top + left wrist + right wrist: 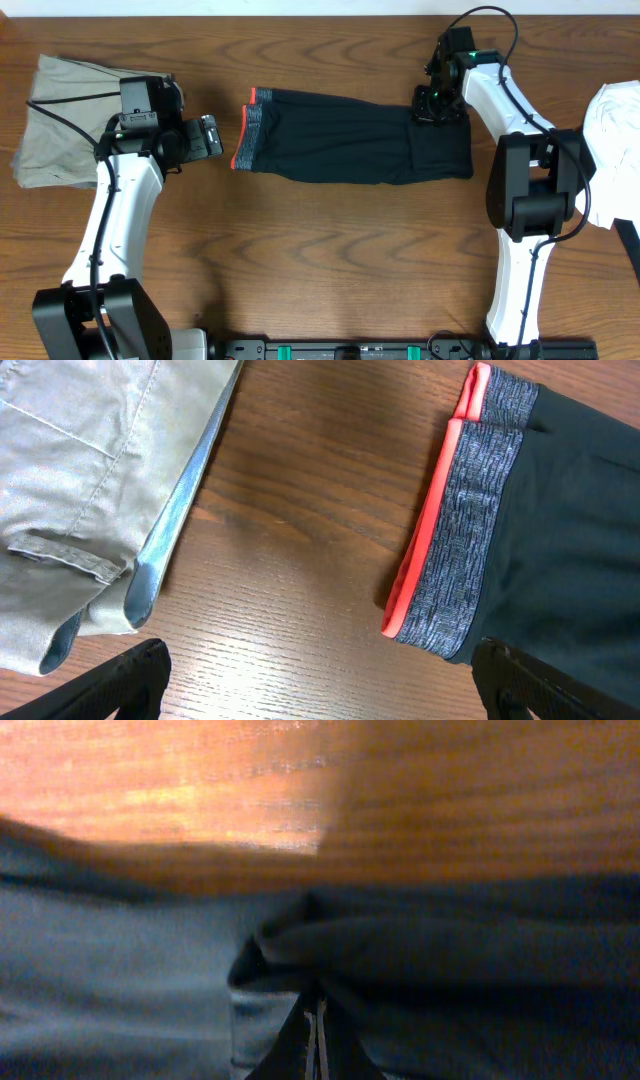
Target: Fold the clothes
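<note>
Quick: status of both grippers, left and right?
Left gripper: open, holding nothing.
Right gripper: closed, pinching a fold of the black leggings.

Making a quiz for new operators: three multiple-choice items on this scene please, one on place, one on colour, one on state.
1. The khaki trousers lie: A) left of the leggings B) right of them C) on them
2. The waistband edge is: A) blue B) red-orange C) green
3. The left hand is: A) shut on cloth B) open over bare table C) out of view
Answers: A, overhead shows them furthest left; B, left wrist view shows it; B, its fingers stand wide apart.
</note>
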